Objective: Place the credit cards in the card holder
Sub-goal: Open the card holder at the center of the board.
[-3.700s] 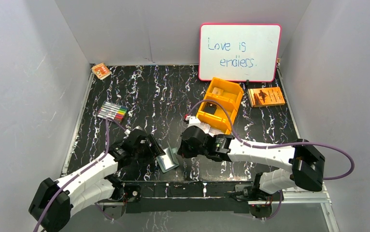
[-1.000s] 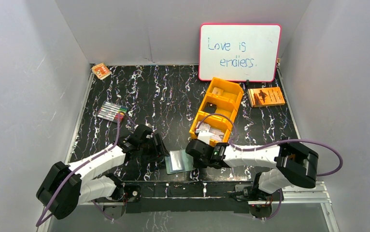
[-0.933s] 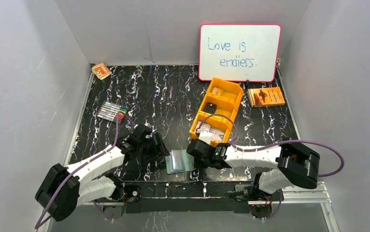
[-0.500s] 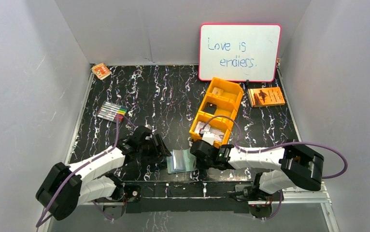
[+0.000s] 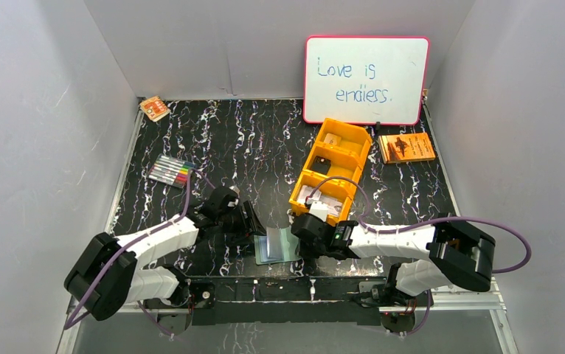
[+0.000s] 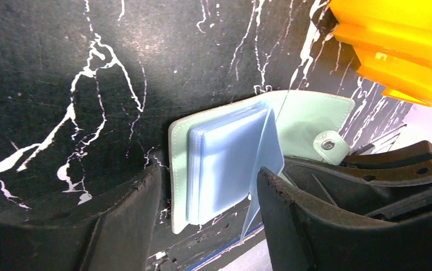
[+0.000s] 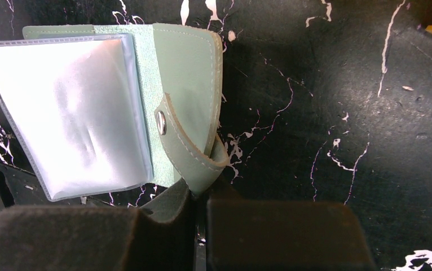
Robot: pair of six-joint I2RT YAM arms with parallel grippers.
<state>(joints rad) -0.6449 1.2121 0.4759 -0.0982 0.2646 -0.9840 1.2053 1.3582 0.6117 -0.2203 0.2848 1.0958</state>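
The sage-green card holder (image 5: 275, 246) lies open near the table's front edge, its grey-blue pockets (image 6: 225, 161) facing up. My left gripper (image 6: 208, 197) is open and straddles the pocket stack; one leaf stands up against its right finger (image 6: 292, 209). My right gripper (image 7: 202, 212) is shut on the card holder's (image 7: 185, 68) snap strap (image 7: 194, 161) at the right side. Pale credit cards (image 5: 324, 198) lie in the near compartment of the orange tray (image 5: 302, 179). Seen from above, the left gripper (image 5: 253, 226) and the right gripper (image 5: 301, 234) flank the holder.
The orange tray (image 6: 394, 45) stands just behind the right gripper. A whiteboard (image 5: 366, 80) leans on the back wall, with an orange booklet (image 5: 406, 147) in front of its right end. Coloured markers (image 5: 171, 171) lie at the left and a small orange packet (image 5: 154, 108) in the back left corner.
My left gripper has moved right, up to the card holder's left half, and its jaws have narrowed slightly. The right gripper keeps its hold on the strap and has moved down and to the right.
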